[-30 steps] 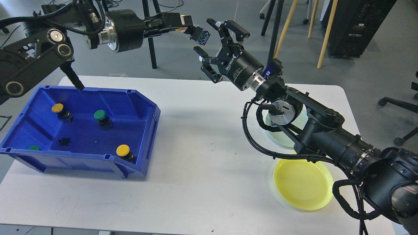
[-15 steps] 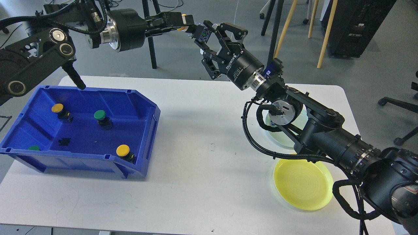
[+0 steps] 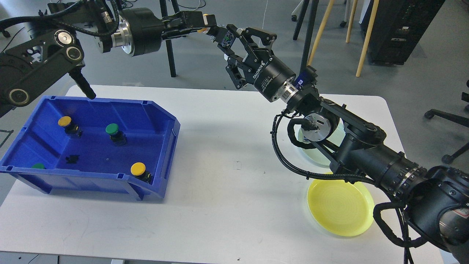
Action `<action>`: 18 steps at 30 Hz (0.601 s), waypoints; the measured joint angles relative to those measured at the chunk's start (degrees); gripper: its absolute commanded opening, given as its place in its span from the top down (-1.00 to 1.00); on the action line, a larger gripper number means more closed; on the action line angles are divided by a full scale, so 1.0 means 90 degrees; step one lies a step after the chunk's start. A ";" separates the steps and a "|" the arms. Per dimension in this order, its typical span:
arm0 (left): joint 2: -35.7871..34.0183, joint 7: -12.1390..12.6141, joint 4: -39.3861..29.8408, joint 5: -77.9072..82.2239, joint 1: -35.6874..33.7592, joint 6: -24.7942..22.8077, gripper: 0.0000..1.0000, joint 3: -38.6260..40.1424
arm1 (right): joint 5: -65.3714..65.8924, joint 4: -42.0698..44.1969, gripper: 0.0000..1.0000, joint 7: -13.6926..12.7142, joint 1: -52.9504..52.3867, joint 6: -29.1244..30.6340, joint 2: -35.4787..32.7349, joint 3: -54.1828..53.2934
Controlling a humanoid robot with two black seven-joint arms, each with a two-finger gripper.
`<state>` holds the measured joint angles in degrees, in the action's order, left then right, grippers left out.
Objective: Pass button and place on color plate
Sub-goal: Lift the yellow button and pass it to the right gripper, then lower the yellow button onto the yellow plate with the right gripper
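My left gripper (image 3: 209, 28) is high above the table's far edge, shut on a button (image 3: 224, 37) with a yellow cap and a dark base. My right gripper (image 3: 229, 43) has reached it from the right. It is nearly shut, with one finger above and one below the button's base, and I cannot tell whether they touch it. The yellow plate (image 3: 339, 207) lies at the front right of the white table. A pale green plate (image 3: 316, 153) lies behind it, mostly hidden by my right arm.
A blue bin (image 3: 110, 103) stands on the left of the table. It holds two yellow buttons (image 3: 65, 121) (image 3: 138, 168) and two green buttons (image 3: 112, 129) (image 3: 37, 166). Chair and easel legs stand on the floor behind the table.
My right gripper has closed until its fingers are either side of the held button. My left gripper has shifted slightly toward it with the button.
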<state>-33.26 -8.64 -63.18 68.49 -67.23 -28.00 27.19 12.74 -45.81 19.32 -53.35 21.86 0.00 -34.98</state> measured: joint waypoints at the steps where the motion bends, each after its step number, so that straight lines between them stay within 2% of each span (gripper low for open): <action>1: 0.0002 0.0000 0.0000 -0.0001 0.0000 0.0000 -0.93 0.0000 | 0.0008 0.0000 0.87 0.0000 -0.0002 0.0000 0.0000 0.0000; 7: 0.0003 0.0004 0.0023 0.0090 0.0001 0.0000 -0.99 -0.0070 | 0.0028 0.0009 0.87 -0.0009 -0.0002 -0.0004 0.0000 0.0008; 13: -0.0097 0.0288 0.0294 0.0296 0.0032 0.0000 -0.99 -0.0105 | 0.0031 -0.0118 0.86 -0.0045 0.0042 -0.0001 -0.0031 0.0277; 18: -0.0343 0.0323 0.0514 0.0352 0.0072 0.0001 -0.99 -0.0116 | 0.0029 -0.0575 0.86 -0.0047 0.0296 0.0010 -0.0783 0.0935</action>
<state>-36.35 -5.73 -58.55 71.66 -66.58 -27.99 26.15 13.01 -50.98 18.89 -50.68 21.95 -7.05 -26.56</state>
